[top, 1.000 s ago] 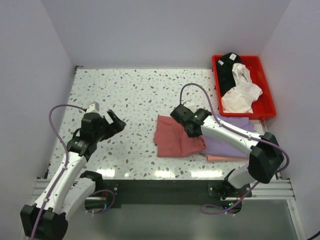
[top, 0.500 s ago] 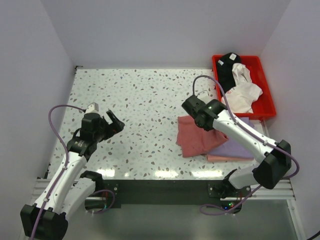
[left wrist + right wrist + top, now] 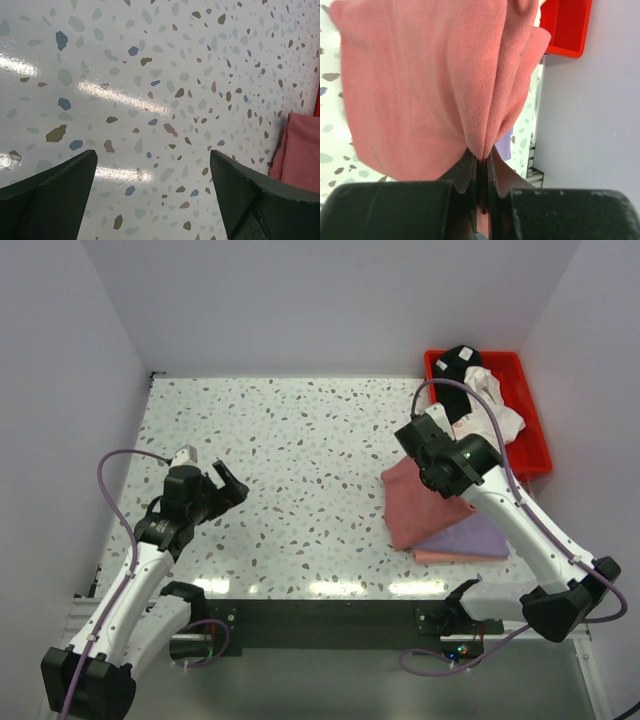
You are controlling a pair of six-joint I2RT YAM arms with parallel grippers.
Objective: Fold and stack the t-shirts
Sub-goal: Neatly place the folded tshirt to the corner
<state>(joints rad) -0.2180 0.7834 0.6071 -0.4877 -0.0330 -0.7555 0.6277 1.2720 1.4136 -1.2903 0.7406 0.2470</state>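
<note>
the dusty red t-shirt (image 3: 412, 508) is pinched at a gathered fold by the closed right hand (image 3: 481, 159), and is draped from that grip across the lavender t-shirt (image 3: 472, 537), which is laid on the pale pink t-shirt (image 3: 450, 557) at the worktop's (image 3: 300, 440) right side; it is judged to be held there for stacking. the left hand (image 3: 155, 175) is held wide open, empty, well apart. white t-shirt (image 3: 503, 422) and black t-shirt (image 3: 458, 364) are seen in the red tray (image 3: 537, 440).

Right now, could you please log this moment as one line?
right gripper: shut on dusty red t-shirt | shirt: partly over lavender t-shirt | left gripper: open, empty
</note>
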